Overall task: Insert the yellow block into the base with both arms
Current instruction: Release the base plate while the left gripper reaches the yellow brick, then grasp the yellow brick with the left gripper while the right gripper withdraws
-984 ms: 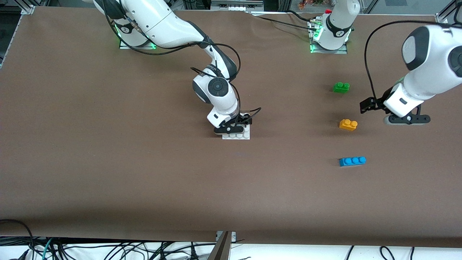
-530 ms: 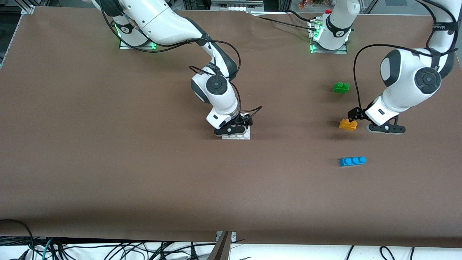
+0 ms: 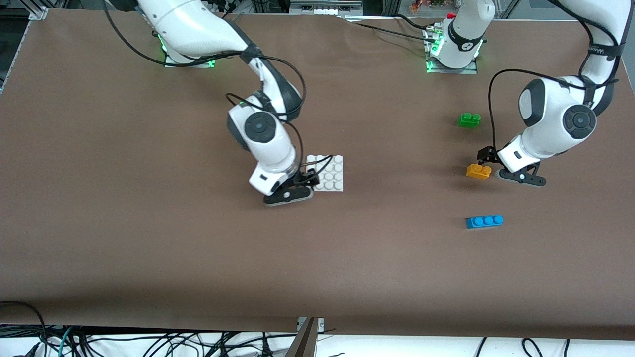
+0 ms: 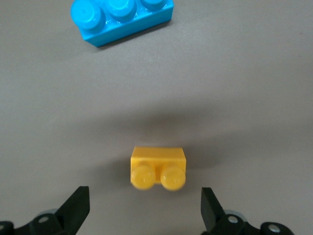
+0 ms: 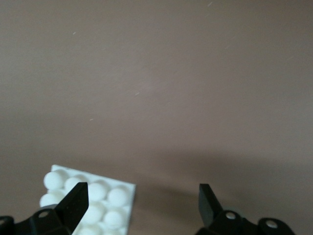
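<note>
From the high front camera I see both white jointed arms bent low over the matte brown table (image 3: 149, 238). The left gripper (image 3: 501, 171) sits just beside the yellow block (image 3: 478, 171), a small glossy orange-yellow plastic brick with two round studs, resting on the table at the left arm's end. A green two-stud brick (image 3: 469, 120) lies farther from the camera than the yellow block, and a longer blue three-stud brick (image 3: 484, 221) lies nearer to it. Near the table's middle, the right gripper (image 3: 292, 191) stands at the edge of the base (image 3: 330, 173), a flat square white plate covered in rounded studs, on the side toward the right arm's end.

Through the left wrist camera, I look down on the yellow block (image 4: 158, 168) lying between the gripper's two black fingertips (image 4: 76, 208), which stand wide apart and touch nothing. The left gripper (image 4: 144, 208) is almost directly over the brick, whose smooth studs catch the light. The blue brick (image 4: 121, 19) rests farther out, well apart from the fingers, its three studs rounded and shiny.

Through the right wrist camera, the right gripper (image 5: 142, 203) also has its black fingers (image 5: 76, 200) spread apart, holding nothing. A corner of the base (image 5: 90, 200) shows by one finger, its white studs smooth and domed. The table ahead is plain, dull brown with a few pale specks.
</note>
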`<control>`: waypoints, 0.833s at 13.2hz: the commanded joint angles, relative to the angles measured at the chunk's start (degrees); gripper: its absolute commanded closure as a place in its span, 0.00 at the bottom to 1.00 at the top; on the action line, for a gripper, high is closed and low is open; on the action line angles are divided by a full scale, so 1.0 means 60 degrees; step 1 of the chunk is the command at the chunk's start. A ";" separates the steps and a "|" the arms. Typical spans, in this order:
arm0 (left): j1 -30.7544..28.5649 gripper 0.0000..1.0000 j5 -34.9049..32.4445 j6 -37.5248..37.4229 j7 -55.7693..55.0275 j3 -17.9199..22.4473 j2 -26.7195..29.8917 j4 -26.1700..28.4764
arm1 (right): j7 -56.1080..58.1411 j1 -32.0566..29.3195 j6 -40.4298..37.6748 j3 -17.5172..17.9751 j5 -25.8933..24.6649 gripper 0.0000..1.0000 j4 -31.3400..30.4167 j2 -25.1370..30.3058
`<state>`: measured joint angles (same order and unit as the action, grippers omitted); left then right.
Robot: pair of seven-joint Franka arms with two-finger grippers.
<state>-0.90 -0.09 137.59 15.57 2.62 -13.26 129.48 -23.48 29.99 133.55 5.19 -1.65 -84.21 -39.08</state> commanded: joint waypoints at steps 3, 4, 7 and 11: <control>-0.0173 0.00 -0.0088 0.0403 0.0232 -0.0013 -0.0646 -0.0002 | 0.0895 -0.0983 -0.0973 -0.0336 -0.0063 0.00 -0.0101 0.1018; -0.0173 0.00 -0.0059 0.0403 0.0217 -0.0013 -0.0676 -0.0002 | 0.1128 -0.1114 -0.1322 -0.0570 -0.0063 0.00 -0.0101 0.1195; -0.0143 0.00 0.0203 0.0373 0.0041 -0.0013 -0.0632 0.0144 | 0.1922 -0.1481 -0.2232 -0.0967 -0.0005 0.00 -0.0101 0.1853; -0.0041 0.00 0.0732 0.0359 0.0041 -0.0013 -0.0544 0.0261 | 0.2038 -0.2285 -0.3839 -0.1085 0.0069 0.00 -0.0160 0.2907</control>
<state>-1.41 2.98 139.57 15.55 2.62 -17.69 129.87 -12.63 18.78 115.61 -1.82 -1.65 -83.96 -25.66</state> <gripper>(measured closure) 0.000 0.000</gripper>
